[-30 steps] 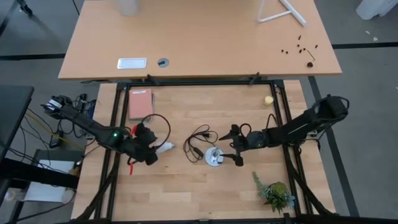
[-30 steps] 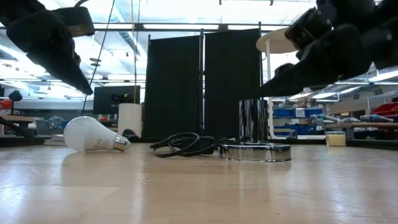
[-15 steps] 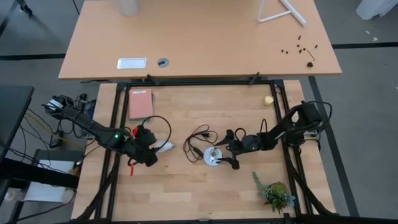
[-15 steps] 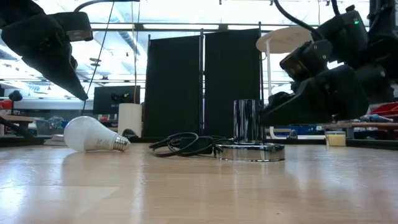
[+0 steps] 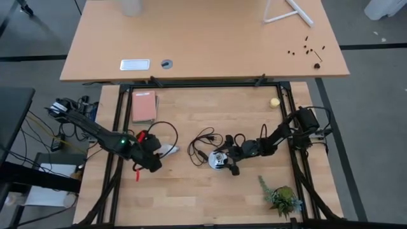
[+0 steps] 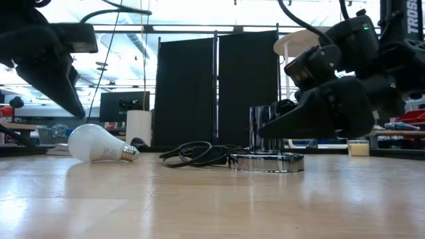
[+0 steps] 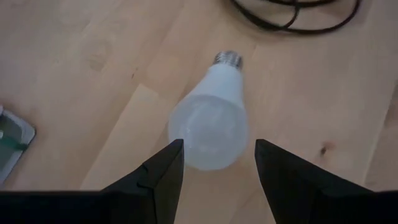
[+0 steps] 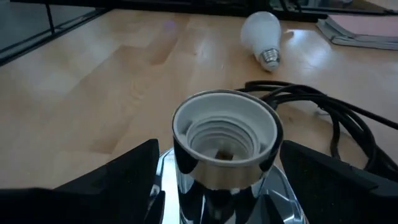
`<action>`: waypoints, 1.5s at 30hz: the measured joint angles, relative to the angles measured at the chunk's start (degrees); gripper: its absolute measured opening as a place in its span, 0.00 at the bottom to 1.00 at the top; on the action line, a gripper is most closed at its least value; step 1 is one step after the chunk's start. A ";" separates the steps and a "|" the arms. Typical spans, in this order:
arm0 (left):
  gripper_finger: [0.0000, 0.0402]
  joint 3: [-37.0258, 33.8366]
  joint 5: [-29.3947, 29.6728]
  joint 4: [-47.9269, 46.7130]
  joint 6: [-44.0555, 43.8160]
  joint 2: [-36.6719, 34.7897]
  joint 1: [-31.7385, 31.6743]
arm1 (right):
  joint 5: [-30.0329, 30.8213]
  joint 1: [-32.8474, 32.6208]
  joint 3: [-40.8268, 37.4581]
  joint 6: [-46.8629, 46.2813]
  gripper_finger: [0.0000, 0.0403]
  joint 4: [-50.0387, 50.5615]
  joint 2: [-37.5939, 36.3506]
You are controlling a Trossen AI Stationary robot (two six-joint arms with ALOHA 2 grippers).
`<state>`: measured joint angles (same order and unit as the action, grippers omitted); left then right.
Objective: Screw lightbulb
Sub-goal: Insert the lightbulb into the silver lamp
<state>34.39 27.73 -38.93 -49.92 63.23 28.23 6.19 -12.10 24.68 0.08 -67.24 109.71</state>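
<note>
The white lightbulb point(image 7: 211, 118) lies on its side on the wooden table, with its screw end point(image 7: 227, 58) pointing away from my left gripper point(image 7: 217, 163). That gripper hovers open just above the bulb's round end, one finger on each side, touching nothing. The chrome socket point(image 8: 224, 134) stands upright on its round base point(image 6: 265, 161) with its mouth up. My right gripper point(image 8: 230, 180) is open and low, reaching in from the table's right. Its fingers stand on either side of the socket cylinder with a gap showing. In the high view the bulb point(image 5: 168, 151) lies left of the socket point(image 5: 218, 159).
The socket's black cord point(image 5: 203, 143) loops on the table between bulb and socket. A pink notebook point(image 5: 144, 105) lies at the far left and a yellow candle point(image 5: 275, 102) at the far right. A small plant point(image 5: 280, 197) stands near right. A black frame rail point(image 5: 117, 114) borders the table.
My right gripper has come down and moved toward the table's left, from above and right of the socket to table height, so its open fingers now stand on either side of the socket cylinder. The bulb has stayed where it lay.
</note>
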 joint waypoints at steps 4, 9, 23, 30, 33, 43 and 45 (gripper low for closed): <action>0.52 0.00 -0.42 -0.86 -3.73 2.75 0.74 | -0.06 0.38 0.11 -0.04 0.85 0.07 0.11; 0.53 -0.09 -2.03 -0.77 -9.11 3.93 4.77 | -0.04 0.66 -0.04 -0.46 0.85 0.36 0.11; 0.50 -6.58 18.84 -1.28 -28.39 4.19 24.97 | 0.00 1.88 -0.04 -3.37 0.85 1.47 0.09; 0.50 -16.29 23.02 12.60 -32.89 4.19 30.23 | 0.01 1.98 -0.04 -3.77 0.85 2.21 0.07; 0.50 -20.50 23.23 19.00 -32.90 4.21 30.40 | 0.02 2.21 -0.04 -5.26 0.85 2.46 0.07; 0.50 -31.53 27.19 35.71 -32.80 4.14 30.33 | 0.20 2.23 -0.04 -6.82 0.85 2.82 0.07; 0.50 -31.89 28.05 35.94 -30.97 4.17 30.31 | 0.35 2.30 -0.04 -7.44 0.85 2.82 0.07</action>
<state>2.50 55.78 -2.99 -80.89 67.40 58.54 6.55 -9.80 24.64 -7.36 -64.42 109.78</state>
